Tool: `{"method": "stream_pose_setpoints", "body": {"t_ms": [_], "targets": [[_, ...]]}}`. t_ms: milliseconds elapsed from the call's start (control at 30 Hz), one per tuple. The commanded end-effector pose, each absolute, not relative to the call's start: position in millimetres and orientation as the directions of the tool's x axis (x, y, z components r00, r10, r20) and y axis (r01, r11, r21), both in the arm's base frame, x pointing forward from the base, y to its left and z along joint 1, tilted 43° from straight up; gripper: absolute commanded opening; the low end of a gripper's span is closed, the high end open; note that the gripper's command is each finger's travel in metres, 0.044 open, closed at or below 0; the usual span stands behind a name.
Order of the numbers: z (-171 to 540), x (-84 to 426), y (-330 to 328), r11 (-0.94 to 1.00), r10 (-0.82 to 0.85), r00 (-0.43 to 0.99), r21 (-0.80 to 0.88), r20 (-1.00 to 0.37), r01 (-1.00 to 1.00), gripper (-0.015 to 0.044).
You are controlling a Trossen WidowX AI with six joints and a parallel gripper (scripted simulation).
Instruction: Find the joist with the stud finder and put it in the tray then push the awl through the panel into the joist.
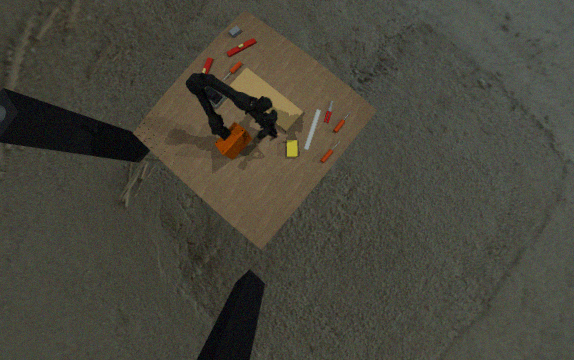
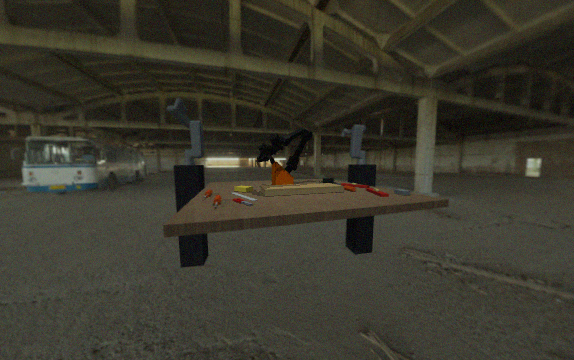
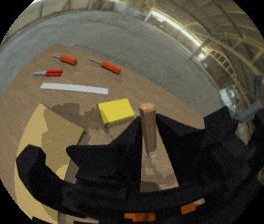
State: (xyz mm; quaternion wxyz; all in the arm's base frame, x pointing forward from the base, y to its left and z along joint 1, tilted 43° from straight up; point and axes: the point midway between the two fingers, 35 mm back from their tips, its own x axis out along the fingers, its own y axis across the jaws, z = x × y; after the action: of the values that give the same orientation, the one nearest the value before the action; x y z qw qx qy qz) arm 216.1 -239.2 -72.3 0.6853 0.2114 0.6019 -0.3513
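My gripper [image 1: 272,134] [image 2: 260,160] [image 3: 148,117] is shut on the awl. The awl [image 3: 148,131] has a brown wooden handle clamped between the fingers, and its short metal tip shows below them in the wrist view. It is held in the air beside the floor panel. The pale wooden floor panel [image 1: 289,110] [image 2: 307,190] [image 3: 26,143] lies flat, partly under the arm in the top view. A dark, grey-edged thing [image 1: 214,96] beyond the panel's far side, partly behind the arm, looks like the tray. Whether the stud finder lies in it cannot be told.
A yellow block [image 1: 292,148] [image 2: 243,189] [image 3: 115,111] sits near the gripper. A white strip [image 1: 312,129] [image 3: 74,89], red-handled tool [image 1: 328,117] and two orange screwdrivers lie beyond. Red levels, another orange screwdriver and a grey block [image 1: 235,31] lie at the opposite end.
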Motion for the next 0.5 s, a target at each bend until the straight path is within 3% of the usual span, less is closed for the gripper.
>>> {"method": "stream_pose_setpoints", "body": {"t_ms": [0, 467], "targets": [[-62, 212, -244, 0.591, -0.308, 0.049, -0.151, -0.95, 0.793, 0.0], [-33, 186, -247, 0.299, -0.541, 0.086, -0.095, -0.836, 0.95, 0.0]]}}
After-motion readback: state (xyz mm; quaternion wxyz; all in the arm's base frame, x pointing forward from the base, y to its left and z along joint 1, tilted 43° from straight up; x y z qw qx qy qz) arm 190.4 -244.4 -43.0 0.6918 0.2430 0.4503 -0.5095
